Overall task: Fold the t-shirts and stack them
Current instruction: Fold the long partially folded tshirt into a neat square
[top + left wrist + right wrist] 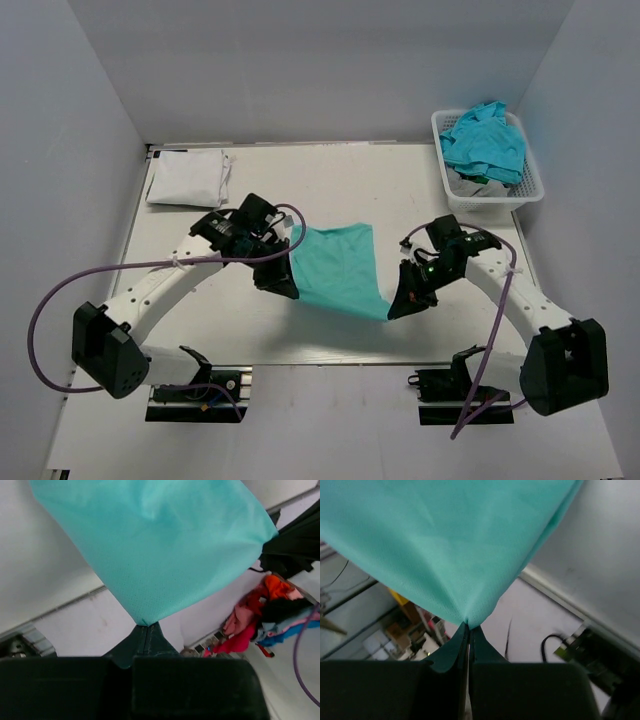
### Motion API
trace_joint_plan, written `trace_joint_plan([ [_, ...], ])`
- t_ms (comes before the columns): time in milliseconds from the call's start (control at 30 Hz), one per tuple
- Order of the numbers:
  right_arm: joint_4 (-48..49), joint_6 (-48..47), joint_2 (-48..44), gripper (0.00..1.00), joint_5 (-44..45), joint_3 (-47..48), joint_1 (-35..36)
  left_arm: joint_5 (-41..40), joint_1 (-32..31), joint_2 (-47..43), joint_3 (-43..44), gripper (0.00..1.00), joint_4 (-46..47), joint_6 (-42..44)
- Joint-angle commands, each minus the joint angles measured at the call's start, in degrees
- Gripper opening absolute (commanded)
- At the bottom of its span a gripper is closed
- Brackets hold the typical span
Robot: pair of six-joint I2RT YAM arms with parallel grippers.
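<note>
Two robot arms hold one teal t-shirt [338, 268] between them over the middle of the table [400, 190]. The left gripper [285, 290] and right gripper [397, 310] are each pinched tight on a near corner of it. The gripped edge runs left to right (its right end sits nearer the table's near edge), and the cloth reaches toward the far side. One white t-shirt [186, 178] lies folded at the far left corner. One white basket [533, 190] at the far right holds crumpled teal shirts [485, 145], too bunched to count.

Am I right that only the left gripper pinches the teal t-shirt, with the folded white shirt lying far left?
Not quite: the right gripper pinches the teal t-shirt too, per the right wrist view; the rest holds.
</note>
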Motion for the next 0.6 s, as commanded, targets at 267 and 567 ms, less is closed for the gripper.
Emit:
trace_joint_plan([
  [267,-7.78,-0.65,-4.09,0.00,-12.13,8.57,-0.66,-1.42,1.61,0.09,10.60,0.00,-9.62,1.68],
  [567,1.18,1.10,3.04,0.00,-7.65,14.90,-2.15,-13.02,1.61,8.89,19.31,0.00,-9.63,5.20],
])
